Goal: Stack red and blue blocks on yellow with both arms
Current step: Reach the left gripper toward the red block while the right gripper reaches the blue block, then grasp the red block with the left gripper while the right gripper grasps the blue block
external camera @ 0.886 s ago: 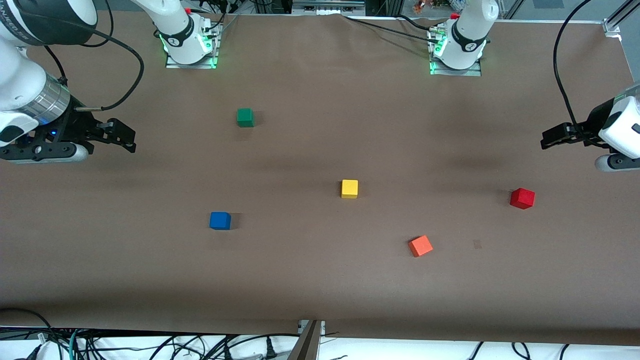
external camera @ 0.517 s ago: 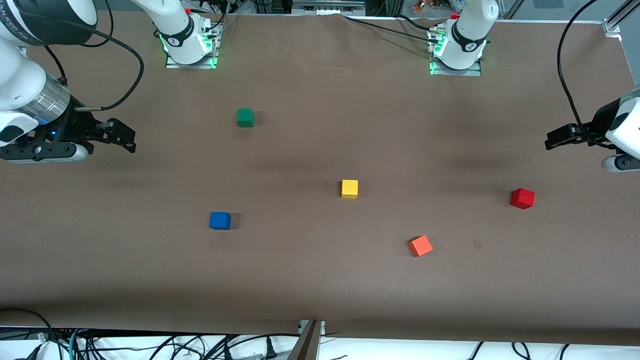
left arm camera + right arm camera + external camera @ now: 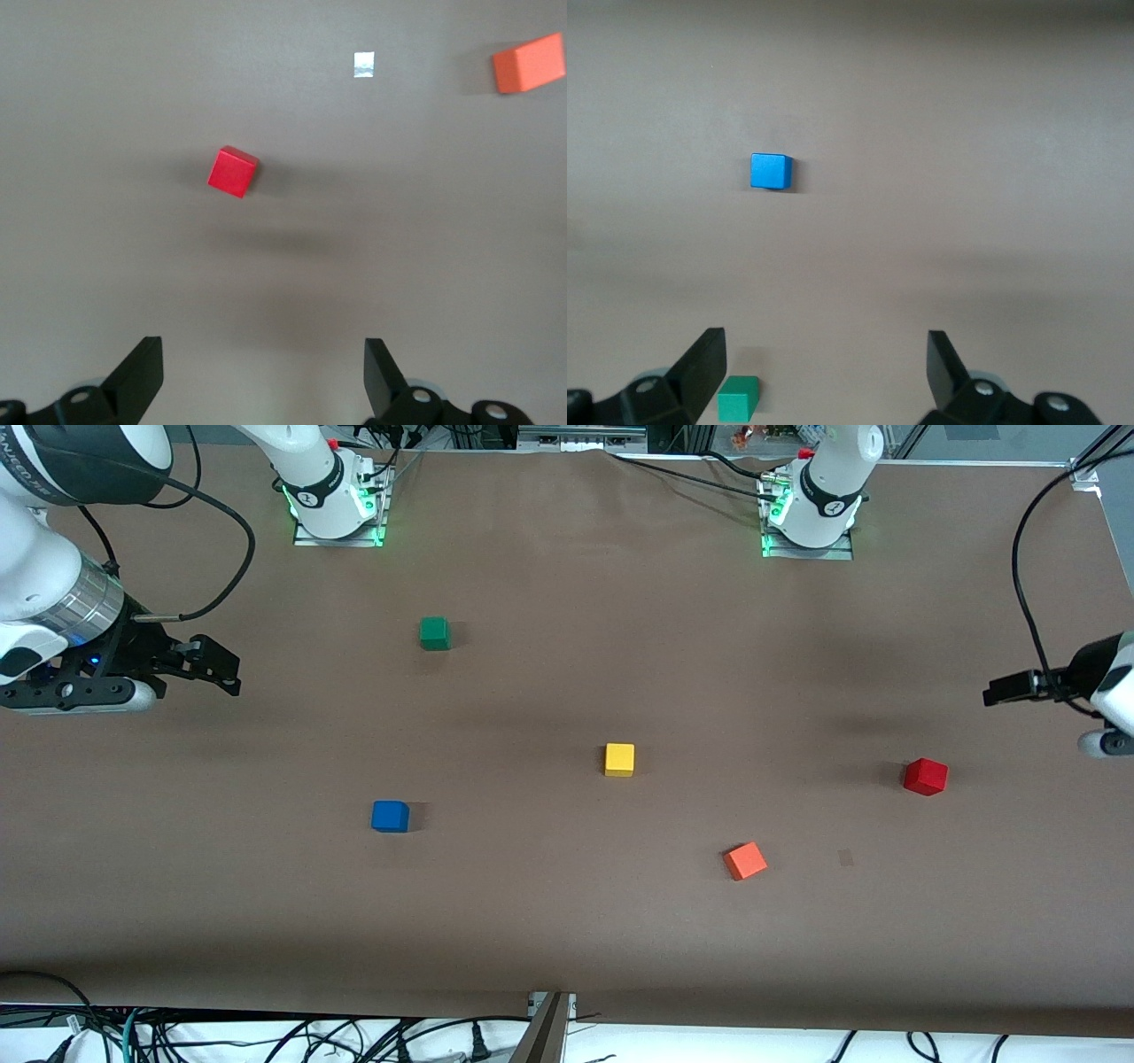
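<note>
Above the table's ends, our left gripper [image 3: 263, 376] and right gripper [image 3: 825, 372] hung released; we judged centring squarely over the red block [image 3: 925, 776] best.

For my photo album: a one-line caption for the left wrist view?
Open left gripper above the table, red block ahead.

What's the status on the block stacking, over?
Left gripper open, empty, over the table near the red block. Right gripper open, empty, waiting at its end. Blue block and yellow block untouched, apart. Nothing stacked, nothing blocking.
</note>
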Tool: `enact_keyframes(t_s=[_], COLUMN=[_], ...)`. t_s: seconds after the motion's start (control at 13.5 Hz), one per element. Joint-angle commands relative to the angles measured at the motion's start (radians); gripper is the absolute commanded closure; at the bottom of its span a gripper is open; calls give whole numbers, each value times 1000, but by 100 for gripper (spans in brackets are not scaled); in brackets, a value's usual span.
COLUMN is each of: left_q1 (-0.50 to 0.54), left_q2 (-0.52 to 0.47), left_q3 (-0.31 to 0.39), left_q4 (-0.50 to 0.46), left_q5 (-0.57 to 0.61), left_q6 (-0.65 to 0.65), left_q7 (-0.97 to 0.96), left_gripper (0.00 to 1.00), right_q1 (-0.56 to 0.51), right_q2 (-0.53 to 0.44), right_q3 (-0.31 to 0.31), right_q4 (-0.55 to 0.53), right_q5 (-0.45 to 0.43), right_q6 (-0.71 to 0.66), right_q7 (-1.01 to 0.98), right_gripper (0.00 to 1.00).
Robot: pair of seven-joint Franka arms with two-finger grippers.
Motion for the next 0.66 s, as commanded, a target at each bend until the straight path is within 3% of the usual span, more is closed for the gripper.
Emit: enact_keyframes(t_s=[0.0,0.3,0.59], left_q1=[13,41,64], left_q2=[90,231,276], left_q3=[-1,-1,-1], left_q4=[12,-15,-152], left_q5=[10,10,11], left_q6=[68,232,500], left_q7=[123,270,388], left_gripper=[0,0,0], right_q1=[4,21,76], right_q2=[43,114,209], right_q3=[3,3,2], right_q4=[19,19,17], right_q5=[-9,-1,-4], right_q6=[29,129,165], right_q7=[-9,-9,-11], right_gripper=[0,0,0])
